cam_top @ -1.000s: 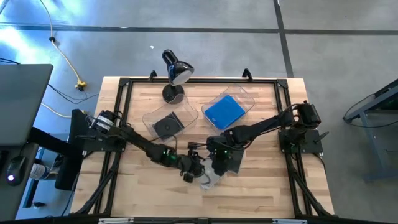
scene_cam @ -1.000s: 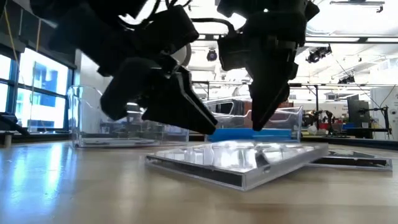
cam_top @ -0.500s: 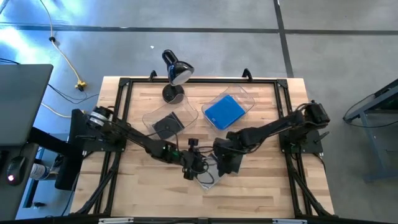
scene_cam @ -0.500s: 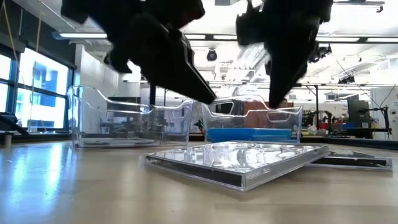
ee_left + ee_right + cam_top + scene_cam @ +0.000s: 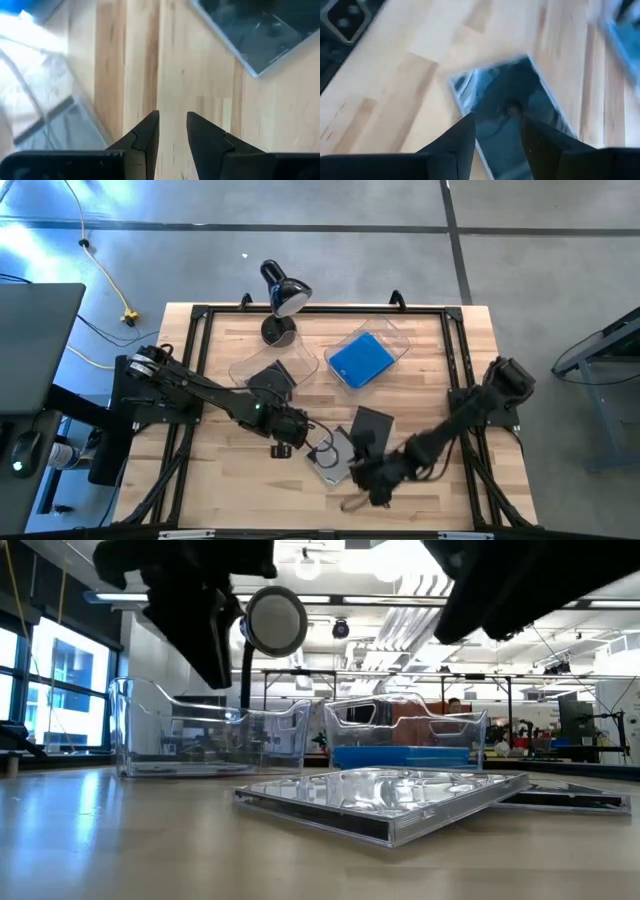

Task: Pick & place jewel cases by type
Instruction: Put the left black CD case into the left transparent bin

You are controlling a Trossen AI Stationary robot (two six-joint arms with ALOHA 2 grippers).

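Observation:
Two dark grey jewel cases lie on the table: one clear-edged (image 5: 335, 455) (image 5: 390, 800), tilted with one side resting on a darker (image 5: 372, 425) one just beyond it. Another dark case lies in the left clear bin (image 5: 272, 375). Blue cases (image 5: 360, 358) lie in the right clear bin. My left gripper (image 5: 283, 448) (image 5: 172, 120) hovers left of the clear-edged case, open by a narrow gap, with nothing between its fingers. My right gripper (image 5: 362, 478) (image 5: 497, 125) hangs open at the near side of the cases, above a dark case (image 5: 515, 105), touching nothing.
A black desk lamp (image 5: 280, 300) stands at the far edge behind the left bin. A black frame (image 5: 200, 315) runs round the tabletop. Bare wood lies along the near edge (image 5: 250, 500) and at the far right.
My left gripper has risen off the clear-edged case and drawn back toward the table's left, tipping more downward. My right gripper has swung from above the darker case toward the near edge, rolling as it went. Both cases lie where they were.

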